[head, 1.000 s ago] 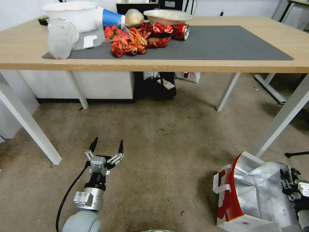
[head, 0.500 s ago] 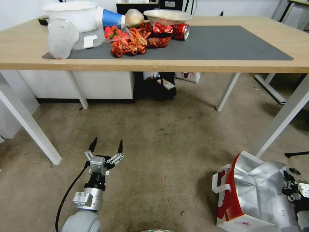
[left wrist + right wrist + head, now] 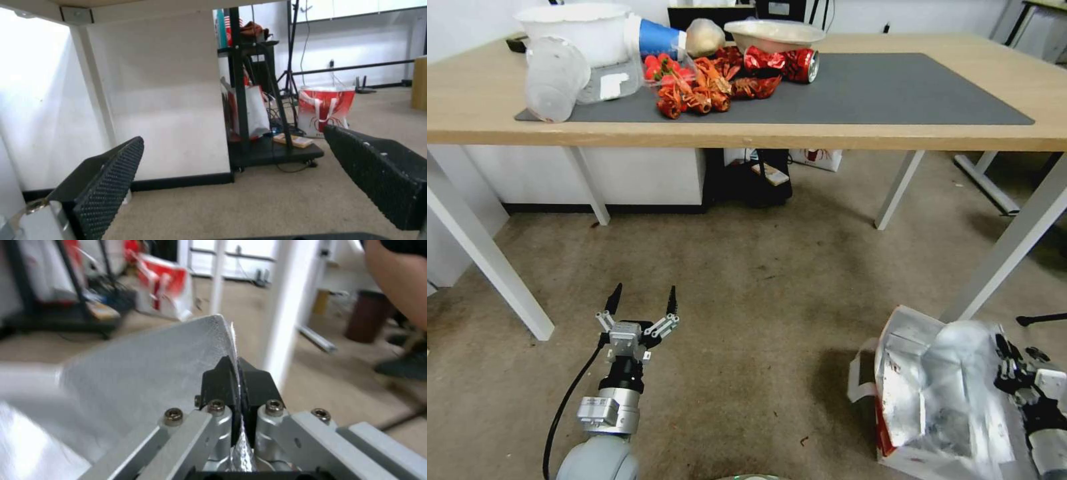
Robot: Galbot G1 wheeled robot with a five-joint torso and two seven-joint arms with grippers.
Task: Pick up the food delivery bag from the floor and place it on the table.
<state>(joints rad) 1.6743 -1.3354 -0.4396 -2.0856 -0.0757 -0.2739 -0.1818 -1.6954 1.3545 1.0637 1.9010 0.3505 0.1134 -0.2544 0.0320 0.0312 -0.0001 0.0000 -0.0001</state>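
Silver foil of the food delivery bag [image 3: 934, 393], at five o'clock on the floor [image 3: 760, 320], is pinched between the right gripper [image 3: 234, 373] fingers. At seven o'clock the left gripper [image 3: 640, 303] hovers, fingers spread. The table [image 3: 467, 100] stands at twelve o'clock. No writing is legible.

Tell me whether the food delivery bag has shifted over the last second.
Yes. The food delivery bag, pinched by the right gripper, has swung leftward relative to the white table leg, its foil side now turned up.

No text, label, brand or number is legible on anything here.
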